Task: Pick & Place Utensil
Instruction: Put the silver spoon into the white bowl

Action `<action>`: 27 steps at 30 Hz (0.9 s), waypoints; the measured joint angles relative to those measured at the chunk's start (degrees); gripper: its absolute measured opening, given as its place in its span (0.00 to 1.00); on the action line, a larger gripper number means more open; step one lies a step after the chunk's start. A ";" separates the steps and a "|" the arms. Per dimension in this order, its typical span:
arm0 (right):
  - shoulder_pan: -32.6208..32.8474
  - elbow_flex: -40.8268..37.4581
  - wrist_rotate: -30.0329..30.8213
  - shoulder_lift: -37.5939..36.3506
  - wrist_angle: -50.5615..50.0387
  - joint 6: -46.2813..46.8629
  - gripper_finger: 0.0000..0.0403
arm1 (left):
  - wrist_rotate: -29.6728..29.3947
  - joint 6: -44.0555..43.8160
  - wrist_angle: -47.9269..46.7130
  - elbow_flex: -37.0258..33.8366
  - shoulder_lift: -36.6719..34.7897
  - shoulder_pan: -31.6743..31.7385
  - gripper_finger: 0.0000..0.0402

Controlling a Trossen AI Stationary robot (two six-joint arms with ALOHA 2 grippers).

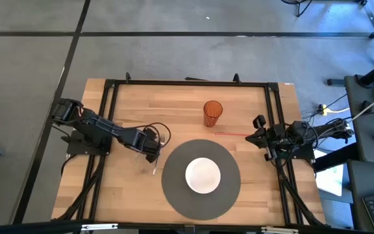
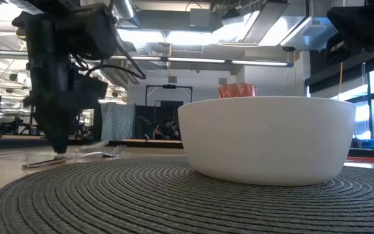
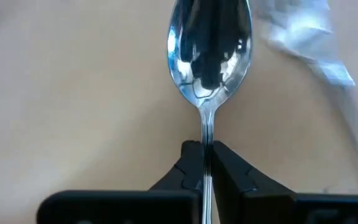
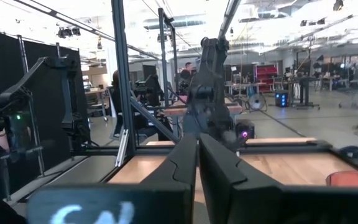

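In the left wrist view a shiny metal spoon (image 3: pixel 209 46) sticks out past my left gripper (image 3: pixel 205 163), which is shut on its handle. My left gripper (image 1: pixel 152 148) stands left of the round grey placemat (image 1: pixel 174 195) and points down (image 2: pixel 60 148). A second utensil, a fork (image 2: pixel 83 156), lies flat on the wood beside it and shows blurred in the wrist view (image 3: pixel 319 43). A white bowl (image 1: pixel 203 175) sits on the placemat. My right gripper (image 4: pixel 197 163) is shut on nothing and waits at the table's right edge (image 1: pixel 265 138). My left gripper pinches the spoon's thin handle (image 3: pixel 206 134) between its two fingers, just behind the spoon's bowl. The fingers come from above and lie along the handle, and the bowl points forward past the fingertips. Whether the spoon is off the wood, I cannot tell.
An orange cup (image 1: pixel 213 112) stands toward the far edge, with a thin red stick (image 1: pixel 230 134) lying on the wood to its near right. A black frame (image 1: pixel 187 82) runs around the tabletop. Bare wood lies in front of and behind the left gripper.
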 joint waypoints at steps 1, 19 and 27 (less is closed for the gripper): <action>0.00 0.00 0.00 0.02 -0.29 0.67 0.05 | -1.29 0.27 -1.56 1.35 -0.36 -0.26 0.02; 0.00 0.00 0.04 0.02 -1.28 2.16 0.05 | -11.28 29.93 -16.77 38.80 6.76 -8.62 0.01; 0.00 0.00 0.07 0.02 -1.59 2.17 0.05 | -8.52 41.17 -21.22 57.74 20.86 -8.78 0.01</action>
